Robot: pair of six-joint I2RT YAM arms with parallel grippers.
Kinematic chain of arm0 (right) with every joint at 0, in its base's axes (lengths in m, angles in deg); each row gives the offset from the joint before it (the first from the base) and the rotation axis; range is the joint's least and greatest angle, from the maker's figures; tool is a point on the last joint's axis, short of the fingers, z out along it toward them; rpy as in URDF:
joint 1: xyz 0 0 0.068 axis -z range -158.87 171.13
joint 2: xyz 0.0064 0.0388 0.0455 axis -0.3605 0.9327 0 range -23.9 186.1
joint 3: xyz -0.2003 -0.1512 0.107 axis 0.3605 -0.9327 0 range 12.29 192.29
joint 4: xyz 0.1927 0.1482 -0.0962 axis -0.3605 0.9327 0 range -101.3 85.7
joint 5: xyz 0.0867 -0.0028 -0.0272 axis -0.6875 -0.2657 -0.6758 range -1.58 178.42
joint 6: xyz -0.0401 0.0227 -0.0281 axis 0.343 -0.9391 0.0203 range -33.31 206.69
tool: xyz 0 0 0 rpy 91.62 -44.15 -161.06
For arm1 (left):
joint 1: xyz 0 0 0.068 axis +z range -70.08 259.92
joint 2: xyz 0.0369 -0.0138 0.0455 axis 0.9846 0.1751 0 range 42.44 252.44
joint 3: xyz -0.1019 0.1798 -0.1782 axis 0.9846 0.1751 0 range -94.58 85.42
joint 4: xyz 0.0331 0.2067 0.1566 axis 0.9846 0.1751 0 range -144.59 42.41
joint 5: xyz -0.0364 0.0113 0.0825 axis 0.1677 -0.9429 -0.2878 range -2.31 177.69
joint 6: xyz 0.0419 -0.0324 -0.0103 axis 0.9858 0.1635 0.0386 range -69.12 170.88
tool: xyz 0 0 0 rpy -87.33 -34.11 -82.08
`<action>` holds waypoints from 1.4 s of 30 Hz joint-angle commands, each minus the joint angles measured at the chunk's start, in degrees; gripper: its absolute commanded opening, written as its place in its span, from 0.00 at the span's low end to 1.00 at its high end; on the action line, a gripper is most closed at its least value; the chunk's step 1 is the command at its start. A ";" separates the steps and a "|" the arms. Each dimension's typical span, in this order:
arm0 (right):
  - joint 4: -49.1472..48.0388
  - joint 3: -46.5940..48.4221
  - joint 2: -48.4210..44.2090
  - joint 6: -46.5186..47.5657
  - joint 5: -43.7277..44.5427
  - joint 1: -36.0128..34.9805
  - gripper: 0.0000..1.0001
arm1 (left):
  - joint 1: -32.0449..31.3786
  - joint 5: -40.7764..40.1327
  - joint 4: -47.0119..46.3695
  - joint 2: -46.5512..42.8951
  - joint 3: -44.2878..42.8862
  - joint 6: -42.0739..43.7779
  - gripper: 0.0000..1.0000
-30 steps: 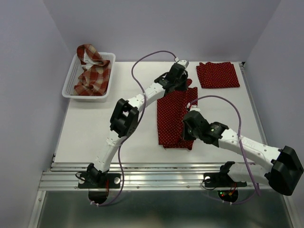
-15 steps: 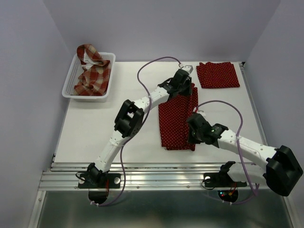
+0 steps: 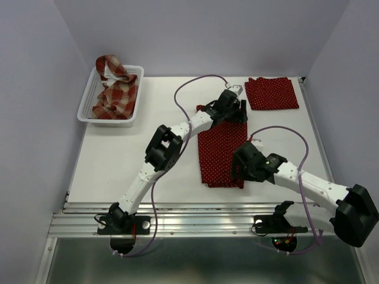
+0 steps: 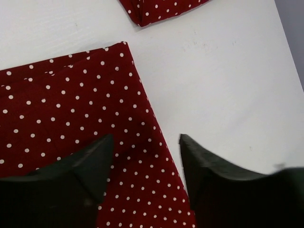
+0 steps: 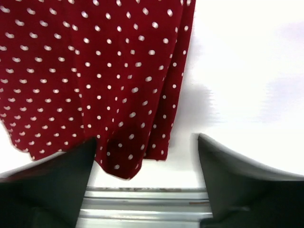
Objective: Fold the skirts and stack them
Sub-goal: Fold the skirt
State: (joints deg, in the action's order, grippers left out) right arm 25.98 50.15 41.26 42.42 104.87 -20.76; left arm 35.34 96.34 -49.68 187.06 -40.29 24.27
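Letting go w/ both arms: a sec ago my left gripper (image 3: 235, 110) and right gripper (image 3: 240, 170) were pinched shut on the dark red polka-dot cloth skirt (image 3: 220, 148), carrying its long side over. Now both sets of jaws stand well apart w/ nothing between them, and the cloth lies released on the white table (image 3: 118, 160). Left wrist view: I hover over the skirt's far right corner, one finger above cloth, the other above bare tabletop. Right wrist view: same at the near right corner, hem close to the table's front edge. My read for the task: lengthwise fold on this one looks done. It's now a long narrow strip mid-table, lying near-to-far, and prob needs a crosswise fold before stacking. The folded dark red polka-dot skirt (image 3: 271, 93) is a flat squarish pad at the far right corner, near the strip's far end but apart from it. The red-and-cream plaid cloth skirt (image 3: 115, 94) sits crumpled in the white plastic lattice basket (image 3: 86, 100) far left, not yet folded. Materials: thin limp matte fabric. The strip's right edge is straight and crisp, layers at the far end slightly offset, and the near hem is wavy w/ soft ripples. Table is smooth, hard, w/ faint scuffs.
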 commanded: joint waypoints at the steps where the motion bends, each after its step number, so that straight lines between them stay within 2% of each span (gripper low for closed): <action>1: 5.96 6.95 -6.08 -1.43 6.40 0.23 1.00 | -1.21 1.64 -3.41 -6.00 -2.52 0.07 0.77; 2: 6.23 7.65 -7.06 -1.08 6.93 0.23 1.00 | -1.21 1.81 -3.41 -7.84 -1.74 0.15 0.81; 3: 6.14 9.14 -7.85 -0.47 7.02 0.23 1.00 | -1.21 1.64 -3.41 -8.82 -1.47 0.76 0.99; 6: 4.83 11.17 -9.18 1.82 7.29 0.23 1.00 | -1.21 0.24 -3.24 -13.47 0.20 1.91 0.99; 10: 0.17 13.54 -6.90 7.53 2.02 0.23 1.00 | -0.78 -3.98 -1.31 -20.06 3.44 3.84 0.99; 16: -8.44 13.90 -0.06 9.20 -11.16 0.23 1.00 | 3.61 -12.24 0.36 -32.28 17.41 3.15 0.99; 17: -9.14 13.29 0.92 8.77 -12.91 0.23 1.00 | 5.36 -13.47 0.28 -35.16 21.87 2.36 0.99; 23: -9.24 8.02 4.53 5.25 -16.01 0.23 1.00 | 10.91 -15.76 0.02 -43.44 37.70 -0.19 0.99; 26: -9.15 4.33 4.62 4.19 -15.92 0.76 1.00 | 12.41 -15.94 -0.16 -45.03 41.93 -1.07 0.99; 35: -9.24 -1.66 7.78 3.14 -13.37 1.28 1.00 | 12.67 -15.94 1.77 -44.16 43.71 -0.99 0.99; 42: -15.64 -5.00 12.35 4.54 -16.44 2.87 1.00 | 12.76 -16.81 2.91 -44.33 43.01 -0.64 0.99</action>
State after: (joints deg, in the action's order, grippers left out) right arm 14.55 48.89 50.01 46.14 89.94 -18.61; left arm 48.12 81.19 -46.82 144.15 3.86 23.37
